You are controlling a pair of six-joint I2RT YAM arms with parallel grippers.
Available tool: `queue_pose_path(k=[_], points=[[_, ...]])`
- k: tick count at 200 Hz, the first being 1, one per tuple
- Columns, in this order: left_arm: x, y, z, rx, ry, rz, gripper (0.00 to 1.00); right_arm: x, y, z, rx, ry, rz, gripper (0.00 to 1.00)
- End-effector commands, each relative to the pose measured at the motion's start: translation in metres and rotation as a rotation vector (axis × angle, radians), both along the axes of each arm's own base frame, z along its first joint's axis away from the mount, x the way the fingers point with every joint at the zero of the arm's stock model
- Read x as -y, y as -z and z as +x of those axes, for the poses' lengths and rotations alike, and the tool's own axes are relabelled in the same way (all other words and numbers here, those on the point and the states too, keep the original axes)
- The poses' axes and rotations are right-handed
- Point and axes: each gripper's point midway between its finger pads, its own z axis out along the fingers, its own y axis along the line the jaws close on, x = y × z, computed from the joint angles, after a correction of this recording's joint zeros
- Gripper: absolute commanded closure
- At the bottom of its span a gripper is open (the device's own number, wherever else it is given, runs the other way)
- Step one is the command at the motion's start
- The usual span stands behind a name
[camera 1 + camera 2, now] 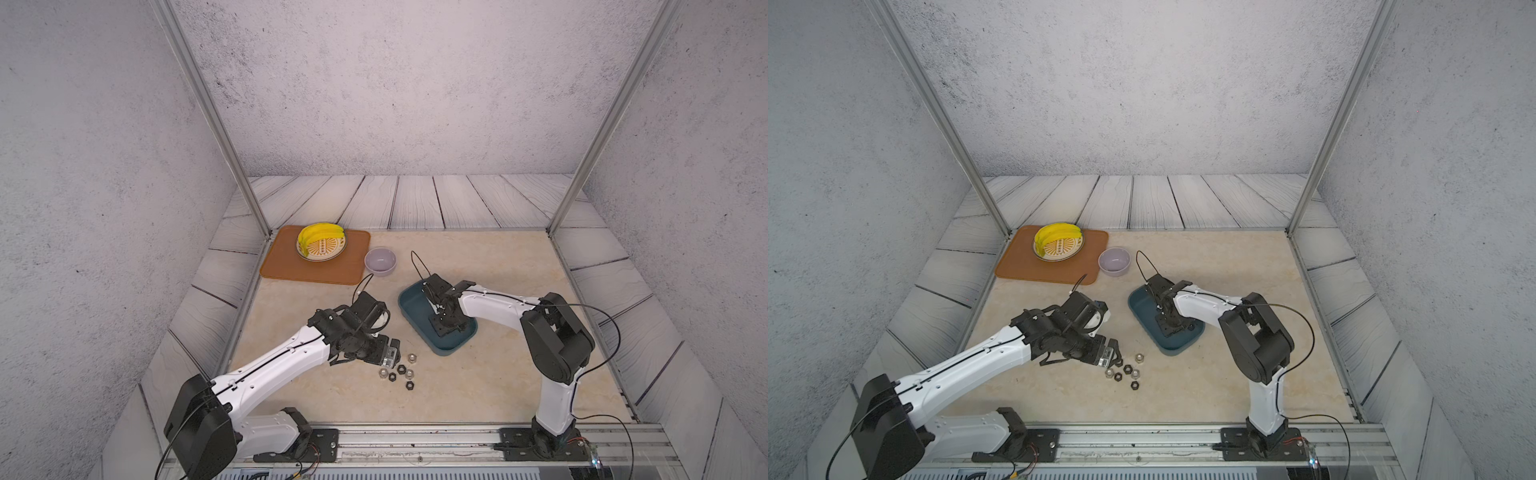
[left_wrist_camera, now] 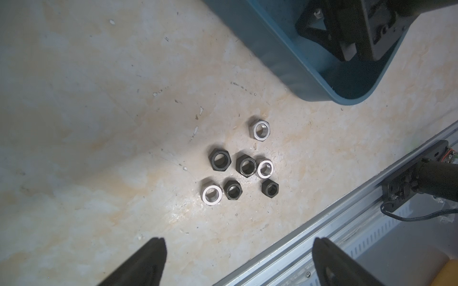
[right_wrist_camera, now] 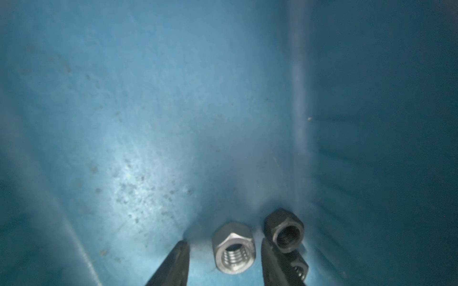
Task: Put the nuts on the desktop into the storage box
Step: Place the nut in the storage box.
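Beige marble desktop point(image 1: 478, 386) holds seven nuts point(image 2: 238, 168) bunched close near the storage box point(image 1: 413, 309), so I fear my wide-spread left gripper point(image 2: 239, 244) will knock neighbours astray, while my right gripper point(image 3: 224, 241), jaws parted around a silver nut point(image 3: 233, 247) inside the box, may snag it rising.

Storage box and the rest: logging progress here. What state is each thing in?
Storage box: upright, at least three nuts inside.
Desktop nuts: seven loose, lying flat.
Left gripper: jaws open, empty, near those nuts.
Right gripper: inside the box, jaws open either side of a silver nut.
Lavender bowl: upright, empty.
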Motion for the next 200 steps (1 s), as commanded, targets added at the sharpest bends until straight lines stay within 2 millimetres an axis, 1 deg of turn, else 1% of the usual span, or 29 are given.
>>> queue_pose_path(k=[1,42,73,94,107,124,135,144,147,167,200], points=[[-0.005,0.006,0.002,0.004,-0.018,0.035,0.02,-0.006,-0.027,0.005,0.038,0.008,0.056,0.46],[-0.013,0.009,0.005,0.023,-0.039,0.079,0.02,-0.008,-0.067,0.002,0.105,0.019,0.139,0.46],[-0.020,0.007,0.010,0.060,-0.061,0.101,0.02,-0.006,-0.094,-0.007,0.148,0.027,0.212,0.46],[-0.021,0.007,0.010,0.066,-0.059,0.107,0.02,-0.002,-0.117,-0.016,0.195,0.024,0.272,0.44],[-0.022,0.009,0.009,0.060,-0.057,0.117,0.02,0.000,-0.128,-0.024,0.215,0.009,0.313,0.40],[-0.020,0.013,0.008,0.047,-0.050,0.126,0.02,-0.002,-0.139,-0.039,0.219,-0.046,0.375,0.29],[-0.020,0.016,0.007,0.035,-0.046,0.134,0.02,-0.002,-0.145,-0.050,0.211,-0.074,0.407,0.19],[-0.020,0.018,0.007,0.028,-0.047,0.141,0.02,-0.002,-0.147,-0.059,0.199,-0.092,0.437,0.04],[-0.020,0.019,0.007,0.025,-0.048,0.144,0.02,-0.003,-0.148,-0.062,0.192,-0.098,0.448,0.01],[-0.022,0.025,0.005,0.008,-0.049,0.167,0.02,-0.006,-0.151,-0.086,0.146,-0.142,0.529,0.01],[-0.026,0.037,0.002,-0.030,-0.053,0.213,0.01,-0.009,-0.147,-0.119,0.059,-0.169,0.628,0.01]])
